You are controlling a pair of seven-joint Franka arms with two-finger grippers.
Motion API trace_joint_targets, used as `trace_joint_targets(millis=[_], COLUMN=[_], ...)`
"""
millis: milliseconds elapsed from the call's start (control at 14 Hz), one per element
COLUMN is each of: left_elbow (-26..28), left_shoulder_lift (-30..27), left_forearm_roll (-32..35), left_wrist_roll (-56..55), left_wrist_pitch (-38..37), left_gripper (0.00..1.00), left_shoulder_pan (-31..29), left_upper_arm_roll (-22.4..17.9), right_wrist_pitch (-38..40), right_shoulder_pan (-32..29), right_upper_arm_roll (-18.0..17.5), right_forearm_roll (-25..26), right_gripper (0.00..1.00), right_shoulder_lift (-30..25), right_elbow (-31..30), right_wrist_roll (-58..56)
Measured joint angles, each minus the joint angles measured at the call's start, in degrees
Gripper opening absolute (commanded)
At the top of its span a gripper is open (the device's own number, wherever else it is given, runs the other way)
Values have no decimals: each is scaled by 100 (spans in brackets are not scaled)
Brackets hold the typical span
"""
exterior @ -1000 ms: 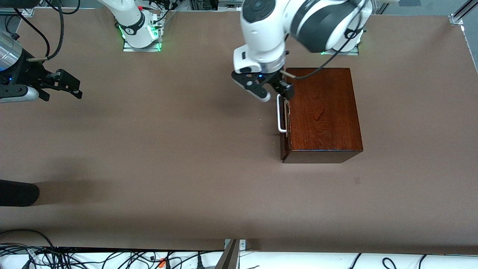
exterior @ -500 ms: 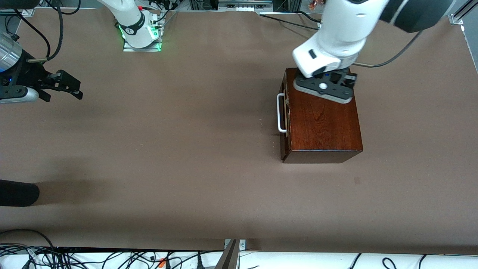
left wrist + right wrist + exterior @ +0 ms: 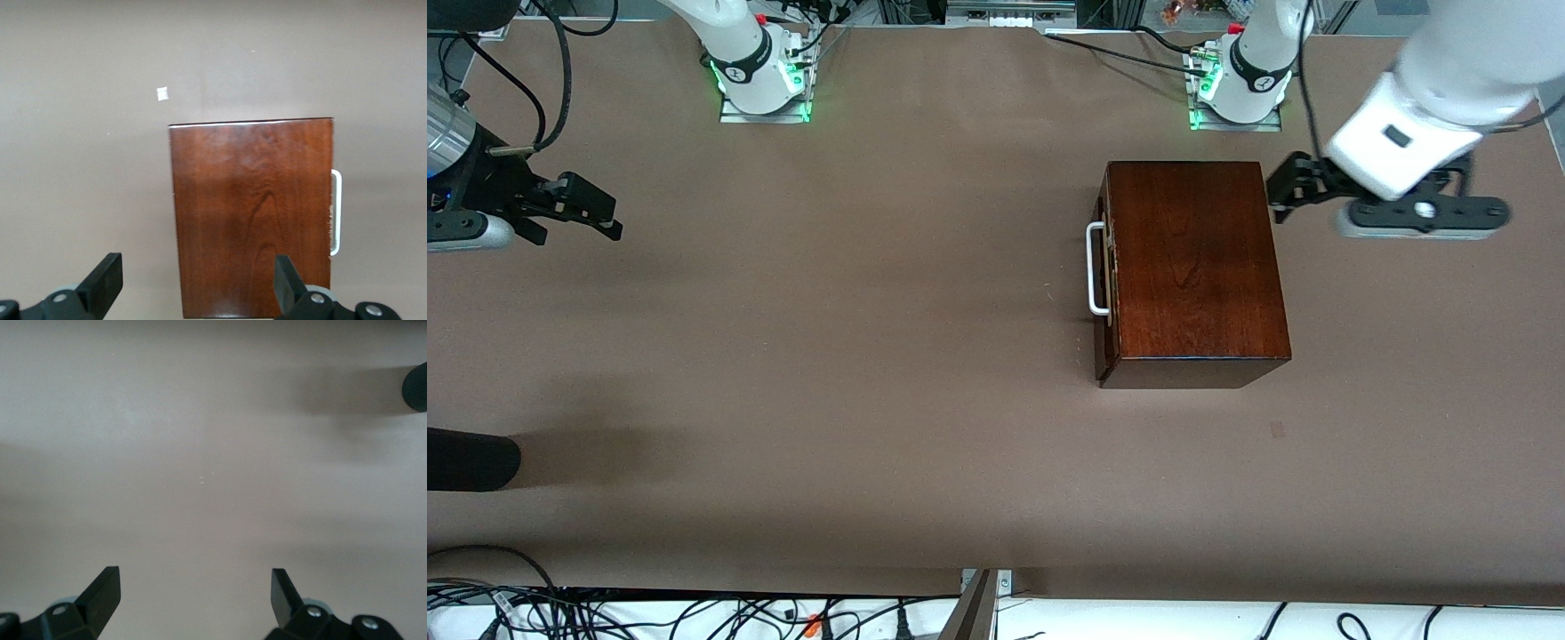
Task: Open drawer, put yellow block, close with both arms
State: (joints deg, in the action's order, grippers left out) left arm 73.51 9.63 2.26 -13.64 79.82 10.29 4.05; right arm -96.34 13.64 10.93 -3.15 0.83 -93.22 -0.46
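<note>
- The drawer [image 3: 1104, 283] sits shut in its glossy dark mahogany box [image 3: 1192, 267], its dark front flush with the box's face; only a thin pale edge of the tray shows at the seam.
- The white U-shaped bar handle [image 3: 1094, 269] juts from that front, toward the right arm's end of the table, with nothing touching it.
- The box rests on the brown table [image 3: 871, 356], toward the left arm's end and just in front of the left arm's base [image 3: 1240, 84].
- The left gripper [image 3: 1294, 187] hangs in the air beside the box, over bare table at the left arm's end — its fingers [image 3: 103, 283] are spread wide with nothing between them. Its wrist view looks down on the box top and the handle [image 3: 335, 212].
- The right gripper [image 3: 591, 209] waits up over the right arm's end of the table, well apart from the box; its fingers [image 3: 103, 590] are also spread — released, grasping nothing, with only bare tabletop below.
- The yellow block cannot be seen in any view.
- A dark rounded object [image 3: 471, 458] pokes in at the table's edge on the right arm's end, nearer the front camera than the right gripper; what it is cannot be told.
</note>
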Motion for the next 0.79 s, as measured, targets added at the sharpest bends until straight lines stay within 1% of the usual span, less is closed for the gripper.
trace_joint_targets(millis=[143, 286, 500, 786], left_elbow=[258, 676, 1255, 1401], left_shoulder_lift=[-144, -346, -659, -773], left_forearm_roll=[-122, -192, -205, -205], left_wrist_roll=[510, 854, 931, 932], left_wrist_pitch=[147, 467, 797, 828], left_gripper=[100, 100, 100, 100], left_shoulder_pan=[-1, -2, 3, 4], left_upper_arm_roll=[-384, -626, -673, -670], right_wrist_pitch=[0, 0, 0, 0], right_shoulder_pan=[2, 2, 2, 12], right_upper_arm_roll=[-7, -9, -11, -50], right_forearm_roll=[-2, -3, -5, -6], right_gripper=[100, 100, 100, 100], right_shoulder_lift=[0, 0, 0, 0], right_elbow=[0, 0, 1, 3], right_wrist_roll=[0, 0, 0, -1])
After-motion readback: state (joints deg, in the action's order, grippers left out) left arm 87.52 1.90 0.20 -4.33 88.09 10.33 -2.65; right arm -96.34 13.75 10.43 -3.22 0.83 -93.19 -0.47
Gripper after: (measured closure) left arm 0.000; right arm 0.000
